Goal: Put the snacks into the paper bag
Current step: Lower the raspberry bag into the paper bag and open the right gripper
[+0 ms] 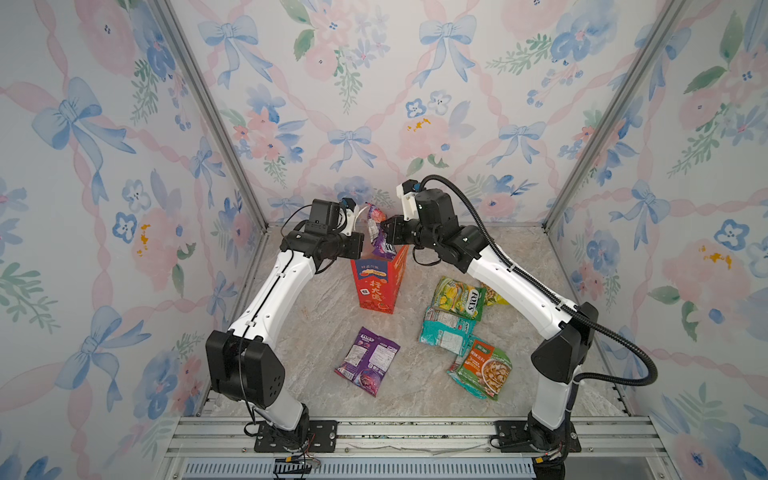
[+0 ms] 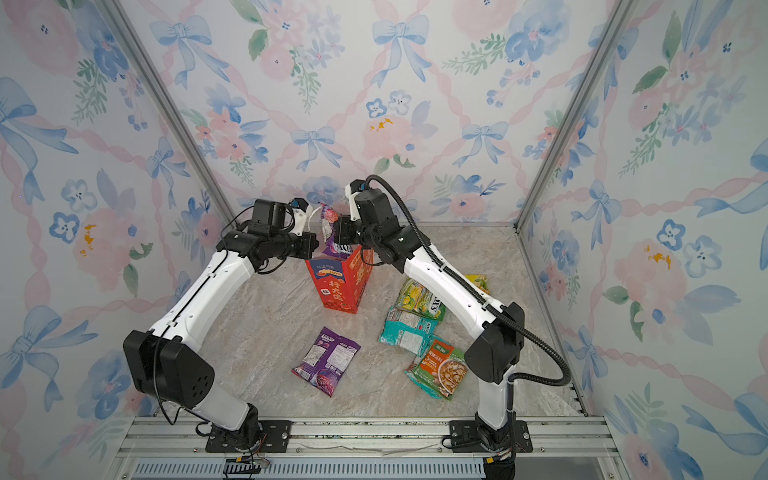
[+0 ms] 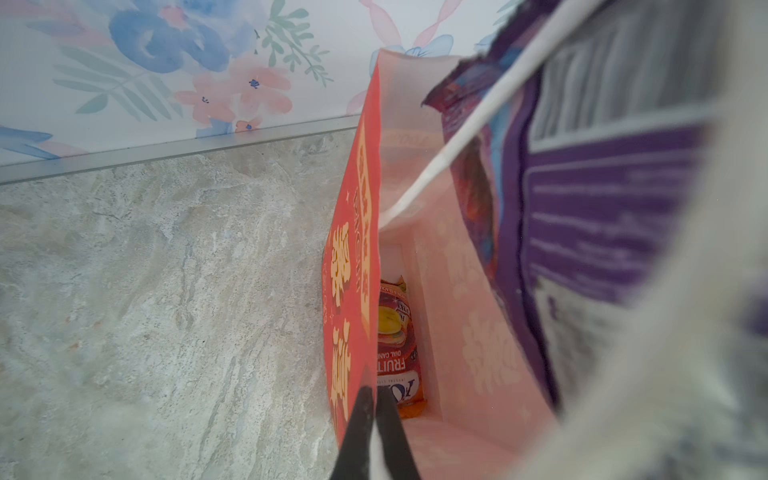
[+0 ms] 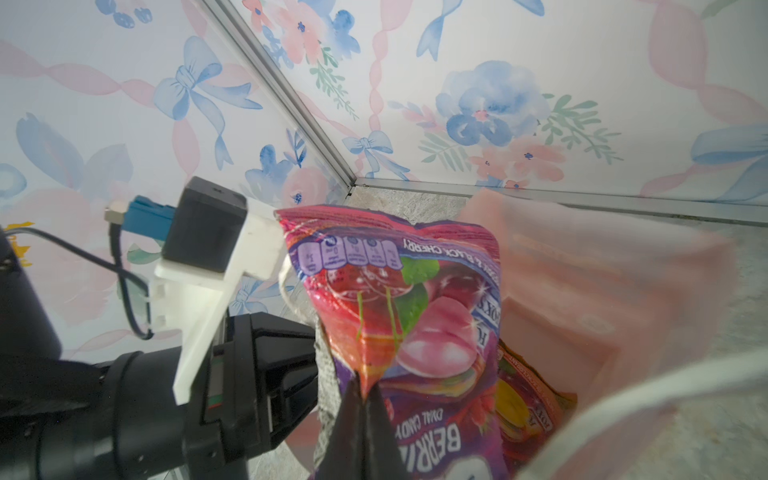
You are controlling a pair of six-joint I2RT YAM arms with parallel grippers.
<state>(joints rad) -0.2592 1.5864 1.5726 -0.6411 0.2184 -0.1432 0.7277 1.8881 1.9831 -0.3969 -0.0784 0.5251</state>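
Crinkly foil packets lie flat lower centre-right, purple packet point(image 1: 367, 360) nearest, green FOX'S packet point(image 1: 459, 299) behind, then red paper bag point(image 1: 379, 283) mid-frame, left gripper point(image 3: 375, 409) clamping its wall, right gripper point(image 4: 365, 395) pinching glossy magenta BERRIES packet point(image 4: 399, 316) above its mouth.

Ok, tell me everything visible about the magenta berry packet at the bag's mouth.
The magenta packet is glossy, crinkled plastic, printed with cherries, a pink candy and BERRIES lettering upside down. It hangs upright, its lower end inside the open red paper bag, pinched by the right gripper. An orange packet lies at the bag's bottom.
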